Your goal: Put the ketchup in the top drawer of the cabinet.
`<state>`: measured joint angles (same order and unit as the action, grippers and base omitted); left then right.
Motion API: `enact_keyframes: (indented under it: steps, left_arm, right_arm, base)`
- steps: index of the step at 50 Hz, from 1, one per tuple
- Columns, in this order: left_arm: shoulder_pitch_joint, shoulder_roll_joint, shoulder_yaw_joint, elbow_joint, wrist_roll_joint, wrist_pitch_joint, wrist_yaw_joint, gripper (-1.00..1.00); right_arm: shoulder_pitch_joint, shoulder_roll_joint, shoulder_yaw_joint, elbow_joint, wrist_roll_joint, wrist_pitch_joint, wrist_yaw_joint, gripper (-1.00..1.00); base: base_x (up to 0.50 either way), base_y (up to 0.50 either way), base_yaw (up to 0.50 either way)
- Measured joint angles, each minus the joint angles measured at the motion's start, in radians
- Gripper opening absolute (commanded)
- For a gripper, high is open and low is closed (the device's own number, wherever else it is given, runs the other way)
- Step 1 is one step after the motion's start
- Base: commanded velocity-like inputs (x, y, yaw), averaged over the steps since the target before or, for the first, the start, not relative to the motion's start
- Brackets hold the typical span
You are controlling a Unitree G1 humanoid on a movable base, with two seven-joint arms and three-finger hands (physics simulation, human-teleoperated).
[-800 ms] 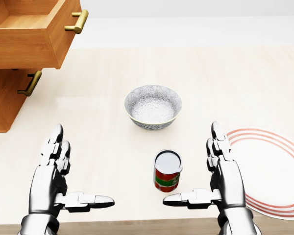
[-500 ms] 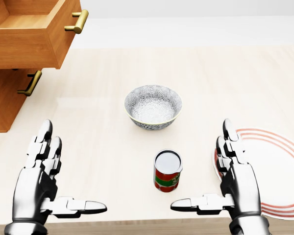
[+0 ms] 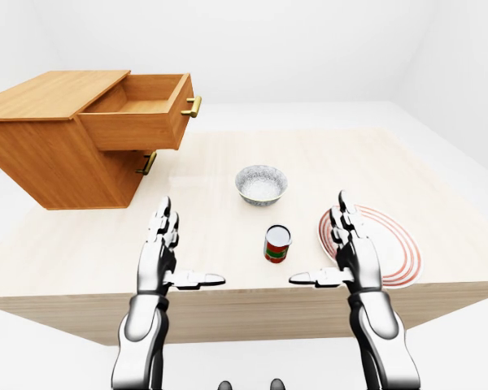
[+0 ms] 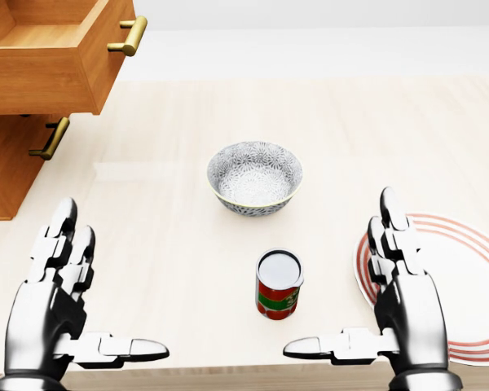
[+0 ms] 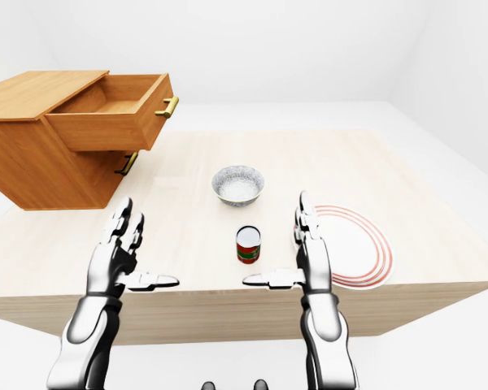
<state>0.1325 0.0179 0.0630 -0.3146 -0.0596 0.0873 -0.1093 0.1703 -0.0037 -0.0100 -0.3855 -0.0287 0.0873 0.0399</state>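
Note:
A small red can [image 4: 278, 285] with a green band and a white top stands upright on the light wooden table [image 4: 171, 244], in the lower middle of the head view. It is the only red container in sight. My left hand [image 4: 106, 289] is open at the lower left, well apart from the can. Right of the can, my right hand [image 4: 342, 281] is open too, thumb pointing inward, not touching it. The wooden cabinet [image 3: 57, 154] stands at the upper left with its top drawer [image 3: 142, 114] pulled open and nothing showing inside.
A patterned grey bowl [image 4: 254, 177] sits just above the can in the head view. A white plate with red rings [image 4: 464, 285] lies at the right, partly under my right hand. The lower drawer's brass handle [image 4: 50, 138] shows below the open drawer. The table's near edge [image 3: 244, 301] runs under my wrists.
Both hands have spread apart and dropped lower in the head view, the left going left and the right going right. Can, bowl and cabinet have not moved.

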Motion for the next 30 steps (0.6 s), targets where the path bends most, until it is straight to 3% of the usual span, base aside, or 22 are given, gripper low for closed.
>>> enact_keyframes:
  steps: [14, 26, 30]
  left_arm:
    - [0.117, -0.012, 0.039, -0.271, -0.039, 0.0, -0.056, 1.0]
    - [0.211, -0.037, 0.071, -0.459, -0.067, 0.0, -0.101, 1.0]
    - [0.237, -0.046, 0.082, -0.506, -0.076, 0.0, -0.115, 1.0]
  right_arm:
    - [0.188, -0.01, 0.085, -0.36, -0.059, 0.0, -0.018, 1.0]
    - [0.276, -0.032, 0.135, -0.508, -0.078, 0.0, -0.039, 1.0]
    - [0.297, -0.039, 0.142, -0.54, -0.073, 0.0, -0.037, 1.0]
  base:
    - [0.0, 0.0, 0.0]
    - [0.0, 0.0, 0.0]
    - [0.34, 0.0, 0.0]
